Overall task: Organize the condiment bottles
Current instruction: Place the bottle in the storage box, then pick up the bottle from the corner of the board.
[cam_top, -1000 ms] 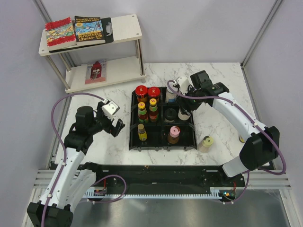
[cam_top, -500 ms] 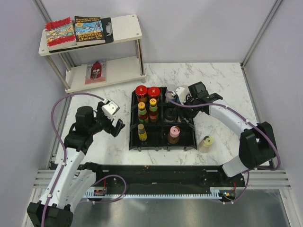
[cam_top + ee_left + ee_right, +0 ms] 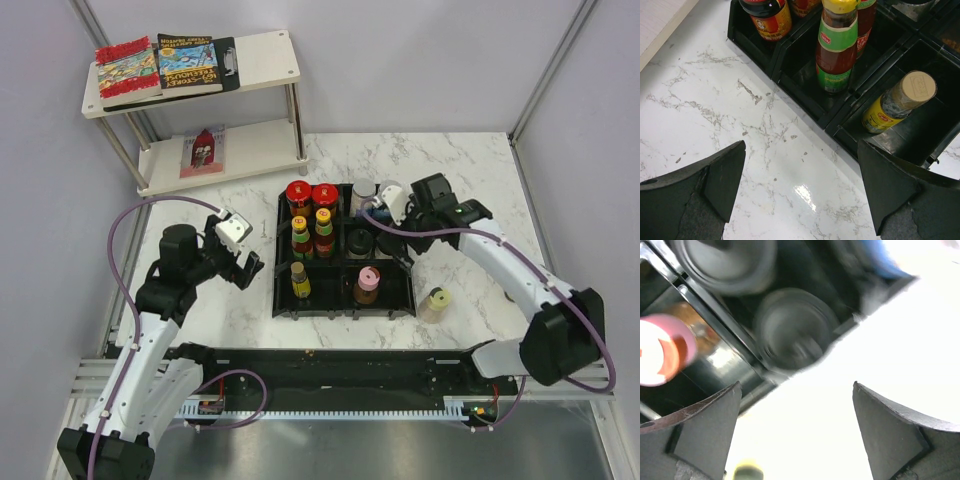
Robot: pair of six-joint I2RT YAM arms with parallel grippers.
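1. The left gripper (image 3: 801, 147) hangs just left of the black tray (image 3: 345, 313). Its fingers are spread wide with only the marble tabletop (image 3: 765, 165) between them, exactly as a second ago.
2. In the tray's left half, two red-capped jars (image 3: 298, 192) stand at the back and two slim sauce bottles (image 3: 324, 222) in the middle row. A cream-capped bottle (image 3: 298, 282) stands at the front. None of them has moved.
3. In the tray's right half, a pink-capped bottle (image 3: 368, 280) stands at the front. A silver-capped jar (image 3: 362, 192) at the back shows more plainly now that the right arm has drawn off to the right.
4. The right gripper (image 3: 796, 390) is over the tray's right edge, its jaws wider than a second ago and empty. A black-capped jar (image 3: 795, 332), blurred, stands in the tray beneath it.
5. A yellow-capped bottle (image 3: 435, 300) sits on the tabletop just right of the tray's front corner, unmoved.
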